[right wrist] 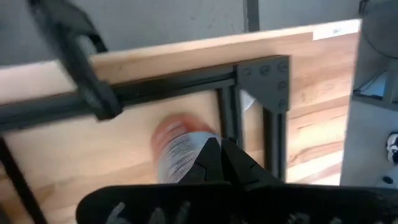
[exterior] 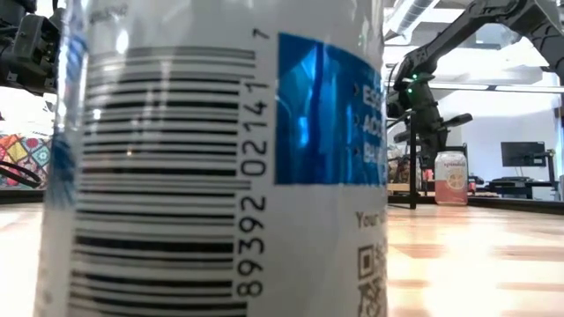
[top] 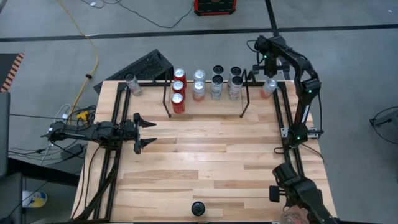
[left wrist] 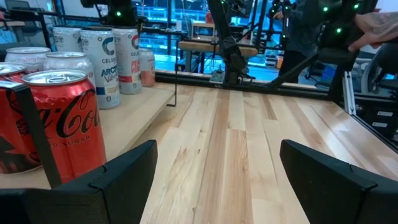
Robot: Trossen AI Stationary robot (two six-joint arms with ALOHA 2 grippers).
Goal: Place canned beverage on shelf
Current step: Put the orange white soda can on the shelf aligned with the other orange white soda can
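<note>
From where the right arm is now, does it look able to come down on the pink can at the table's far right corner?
Probably yes: the right gripper hangs right over the pink can, which stands alone outside the shelf. But its fingers are shut, so they must open first, and the black rail stands close beside it.

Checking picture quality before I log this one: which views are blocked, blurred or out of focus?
Low view: a white barcoded can with a blue label sits against the lens, soft, hiding most of the table. Right wrist view: the pink can below the shut right hand is blurred. High and left wrist views are sharp.
</note>
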